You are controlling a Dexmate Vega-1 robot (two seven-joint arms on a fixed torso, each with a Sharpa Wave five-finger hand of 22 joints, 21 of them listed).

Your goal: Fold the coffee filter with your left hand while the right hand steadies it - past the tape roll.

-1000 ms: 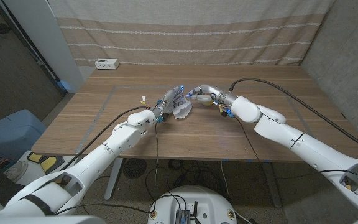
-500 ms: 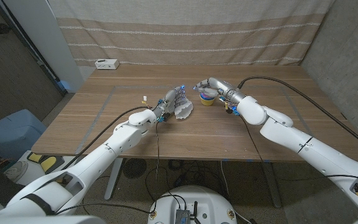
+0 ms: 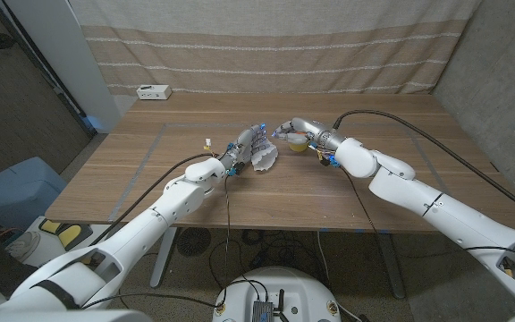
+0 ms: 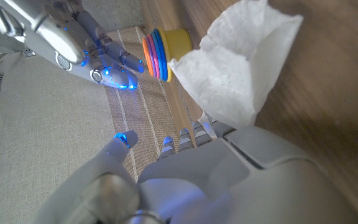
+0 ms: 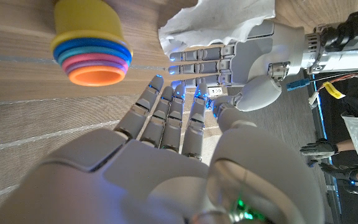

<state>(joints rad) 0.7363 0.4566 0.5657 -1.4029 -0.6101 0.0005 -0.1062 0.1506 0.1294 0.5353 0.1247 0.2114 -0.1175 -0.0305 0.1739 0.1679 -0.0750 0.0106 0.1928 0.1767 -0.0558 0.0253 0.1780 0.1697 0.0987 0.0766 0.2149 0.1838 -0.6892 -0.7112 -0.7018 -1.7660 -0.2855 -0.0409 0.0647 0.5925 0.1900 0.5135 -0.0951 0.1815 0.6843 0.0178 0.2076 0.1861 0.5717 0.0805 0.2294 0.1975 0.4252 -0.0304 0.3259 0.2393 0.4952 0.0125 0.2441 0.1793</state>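
The white crumpled coffee filter (image 3: 263, 157) lies on the wooden table (image 3: 347, 192) near its middle. My left hand (image 3: 245, 142) has its fingers stretched out along the filter's edge and touching it, with the thumb apart and nothing pinched. In the left wrist view the filter (image 4: 238, 68) stands up just past my fingers (image 4: 188, 134). My right hand (image 3: 292, 131) hovers close by, fingers straight and pointing at the left fingertips, holding nothing. In the right wrist view my right hand (image 5: 166, 134) reaches toward the left hand (image 5: 253, 62) and the filter (image 5: 216, 18).
A stack of coloured cups (image 3: 299, 144), yellow outermost, stands upright just under my right hand; it also shows as cups (image 5: 92, 53) and cups (image 4: 163, 46). A white box (image 3: 153, 91) sits at the back left. A small peg (image 3: 206, 141) stands left of my left hand.
My right hand drew back from the filter toward the far right, uncovering the cup stack, then came partway back toward the left fingertips. The left hand and filter stayed put.
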